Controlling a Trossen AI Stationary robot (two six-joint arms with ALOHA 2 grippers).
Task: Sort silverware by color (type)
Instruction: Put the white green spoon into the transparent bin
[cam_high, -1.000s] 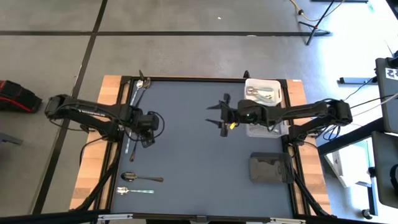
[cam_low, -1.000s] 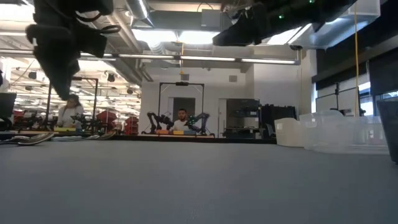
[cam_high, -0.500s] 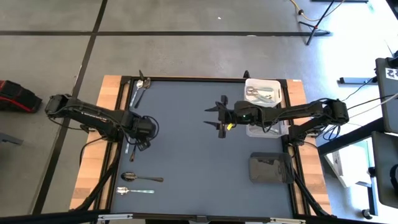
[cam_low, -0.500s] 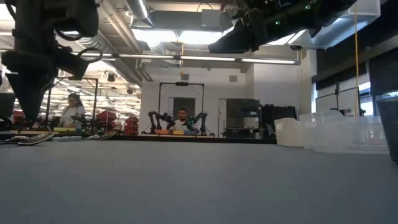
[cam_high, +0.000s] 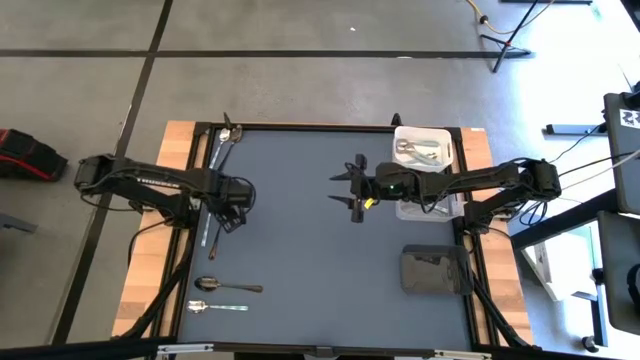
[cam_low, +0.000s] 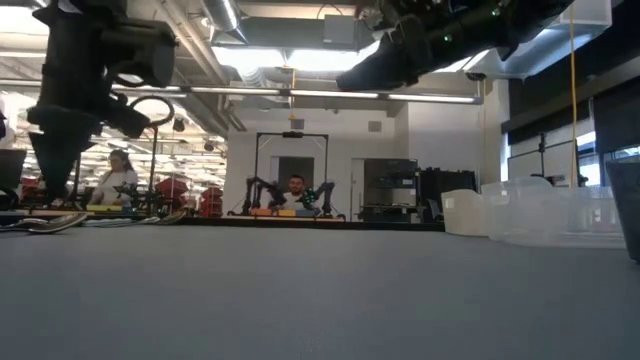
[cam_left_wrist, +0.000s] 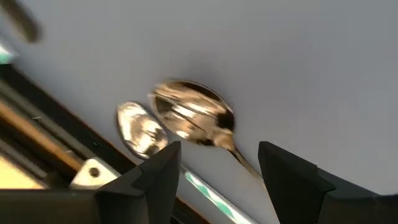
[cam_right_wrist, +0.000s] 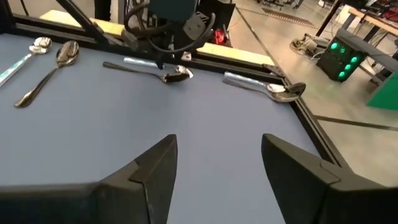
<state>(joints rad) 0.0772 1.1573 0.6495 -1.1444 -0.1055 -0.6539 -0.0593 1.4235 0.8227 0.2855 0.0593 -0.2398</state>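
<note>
The left gripper (cam_high: 232, 212), jaws wide and empty, is settling lower over the silverware (cam_high: 213, 228) at the mat's left edge in the high view, nearing a pickup, while the right gripper (cam_high: 347, 187) is hovering mid-frame, also open and empty.

- We see a blue-grey tabletop (cam_high: 310, 230) with light wood edges.
- The spoons (cam_high: 228, 287) near the left edge are shiny silver and darker bronze.
- The bin (cam_high: 422, 150) at the right edge is white; the other bin (cam_high: 434, 268) is dark grey.

Grey-blue table (cam_high: 300, 230) carries spoons (cam_high: 227, 287) beside the open left jaws, and white bin (cam_high: 422, 150) and dark bin (cam_high: 434, 268) behind the right jaws.
</note>
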